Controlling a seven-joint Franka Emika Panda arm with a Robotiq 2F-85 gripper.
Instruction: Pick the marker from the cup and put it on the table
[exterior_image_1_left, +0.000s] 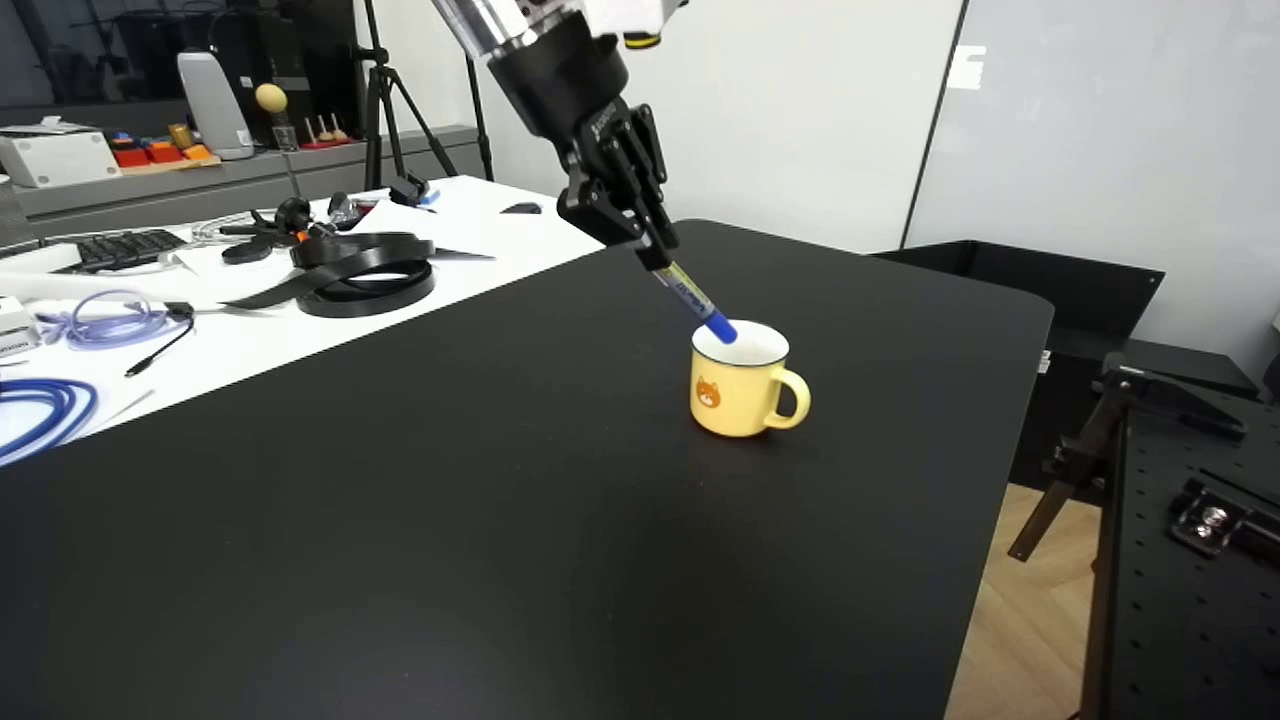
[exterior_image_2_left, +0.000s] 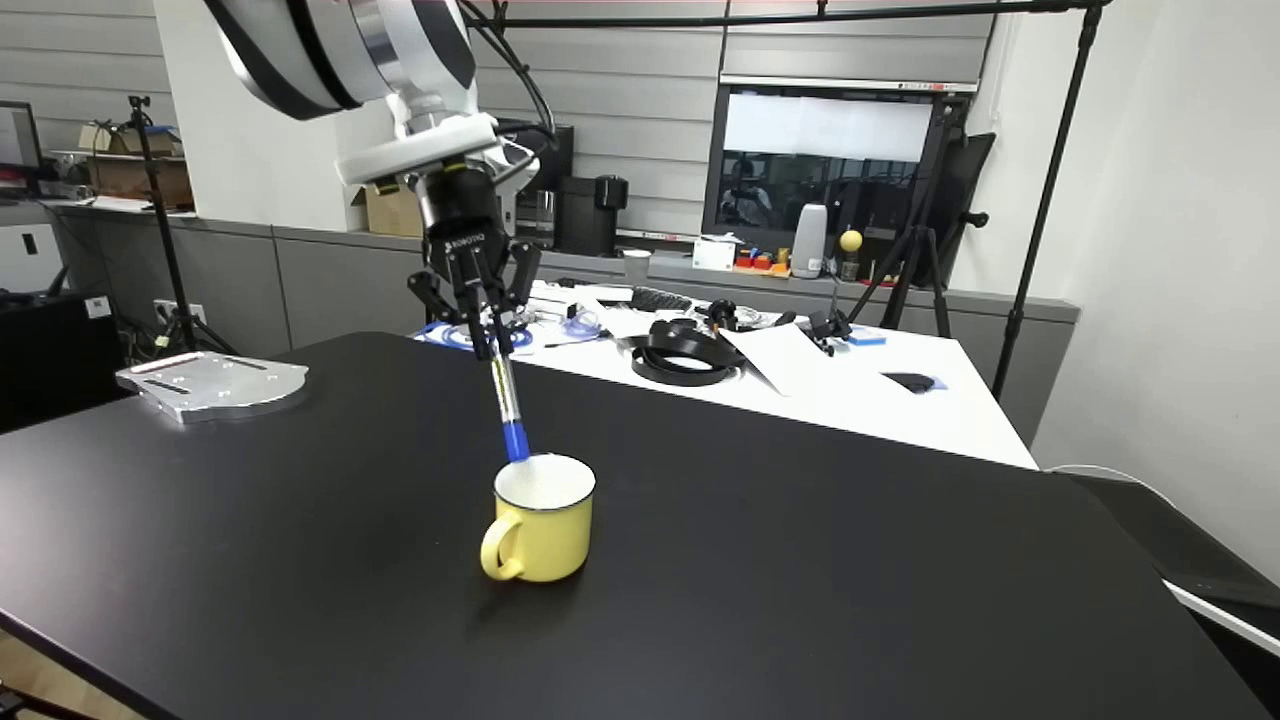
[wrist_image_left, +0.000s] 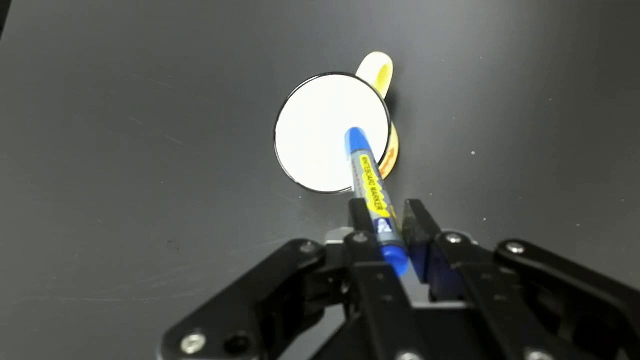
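My gripper (exterior_image_1_left: 655, 256) is shut on the marker (exterior_image_1_left: 690, 292), which has a whitish barrel, a yellow label and blue ends. The marker hangs tilted from the fingertips, with its blue cap down at the mouth of the yellow cup (exterior_image_1_left: 738, 396). The cap seems to be about at rim height; the exact depth is hard to tell. In the wrist view the marker (wrist_image_left: 372, 185) lies between the fingers (wrist_image_left: 386, 215) and crosses the cup's rim (wrist_image_left: 320, 135). The cup (exterior_image_2_left: 550, 540) stands upright on the black table (exterior_image_2_left: 800, 600), its handle to one side.
A white desk (exterior_image_1_left: 500, 232) with cables, black strap rolls (exterior_image_1_left: 365, 290) and papers adjoins the table. A silver metal plate (exterior_image_2_left: 215, 385) lies near the table's far left edge in an exterior view. A black perforated surface (exterior_image_1_left: 1190, 560) stands beyond the table's right edge.
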